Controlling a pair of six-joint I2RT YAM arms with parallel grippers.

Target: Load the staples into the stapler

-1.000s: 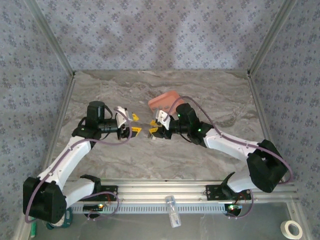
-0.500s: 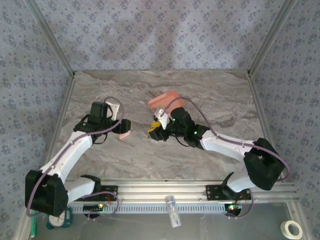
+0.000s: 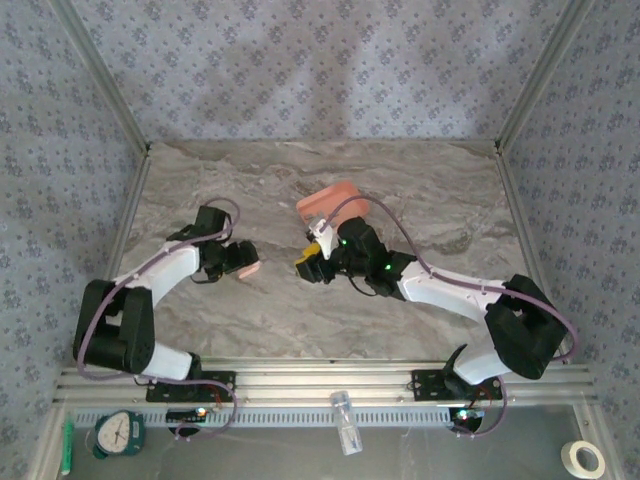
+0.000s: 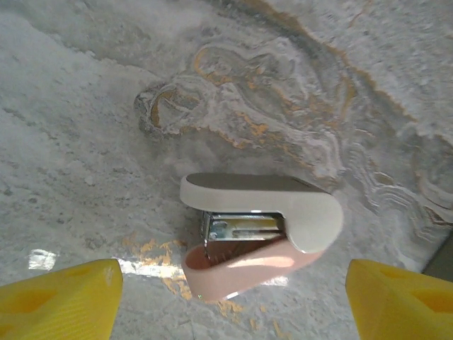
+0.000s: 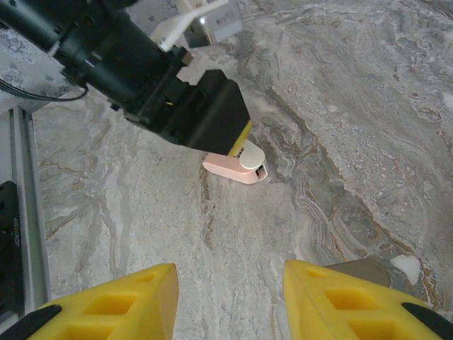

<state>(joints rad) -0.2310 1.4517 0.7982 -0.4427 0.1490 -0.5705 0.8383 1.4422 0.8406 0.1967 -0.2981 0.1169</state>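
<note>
The pale pink and white stapler lies on its side on the marble table, its two arms slightly parted and the metal magazine showing between them. My left gripper hovers over it, open, with a yellow finger on each side and neither touching it. In the top view the stapler sits left of centre under the left gripper. My right gripper stands a little to its right. It is open with only bare table between its fingers, and the stapler lies ahead of it. The staples are out of view.
A salmon-pink tray sits just behind the right gripper. A small white scrap lies on the table beside the right finger. Metal rails run along the near edge, and patterned walls close the other three sides.
The left gripper has opened wide and come down over the stapler, and the left arm has folded back to the left. The right gripper has stayed about where it was.
</note>
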